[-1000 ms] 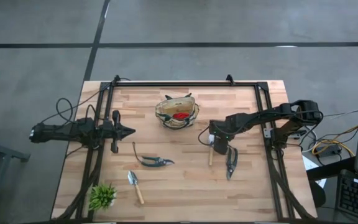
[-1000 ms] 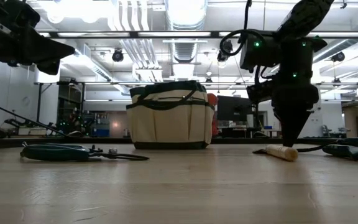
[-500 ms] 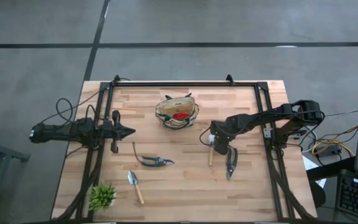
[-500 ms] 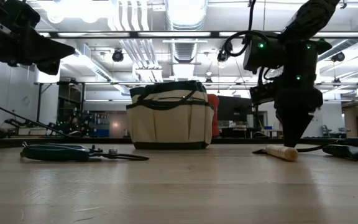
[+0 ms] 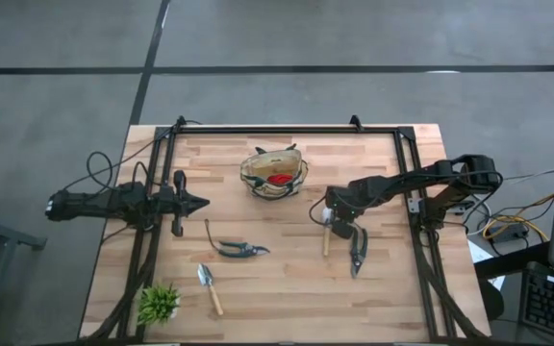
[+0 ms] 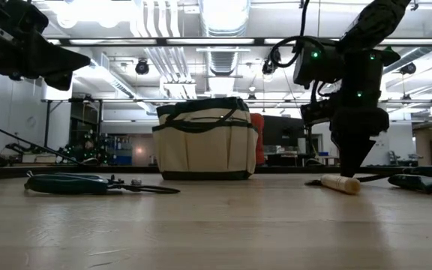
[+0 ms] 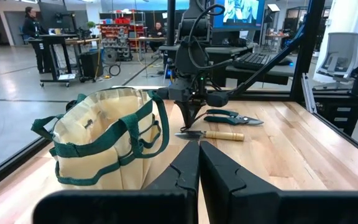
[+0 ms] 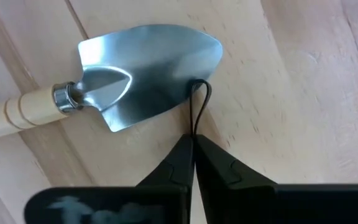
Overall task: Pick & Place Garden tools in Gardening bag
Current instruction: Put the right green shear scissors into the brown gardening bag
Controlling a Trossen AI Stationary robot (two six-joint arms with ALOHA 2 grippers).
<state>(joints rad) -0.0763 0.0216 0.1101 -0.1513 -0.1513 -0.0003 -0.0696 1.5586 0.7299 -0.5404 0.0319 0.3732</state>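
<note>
The tan gardening bag (image 5: pixel 275 175) with green trim stands at the table's far middle, with a red item (image 5: pixel 279 179) inside it. One wooden-handled trowel (image 5: pixel 325 235) lies right of the middle. My right gripper (image 5: pixel 334 219) is shut and points down beside the trowel's silver blade (image 8: pixel 148 68). Dark-handled shears (image 5: pixel 358 250) lie to the right of this trowel. Other shears (image 5: pixel 239 249) and a second trowel (image 5: pixel 210 286) lie near the front. My left gripper (image 5: pixel 200 203) is shut and waits, raised, left of the bag (image 7: pixel 104 143). My right gripper's shut fingertips (image 8: pixel 193 142) come from above, pointing down, right beside the edge of the trowel blade (image 8: pixel 194 87). I cannot tell whether they touch the blade or the table. The trowel lies flat on the table.
A small spiky green plant (image 5: pixel 159 303) stands at the front left corner. A black frame (image 5: pixel 287 130) runs round the table's edge. Bare wood lies between the bag and the near tools. People and desks show in the room beyond the table.
My right gripper has stayed in place above the trowel. Its fingers have closed and still point down. The trowel has not moved.
</note>
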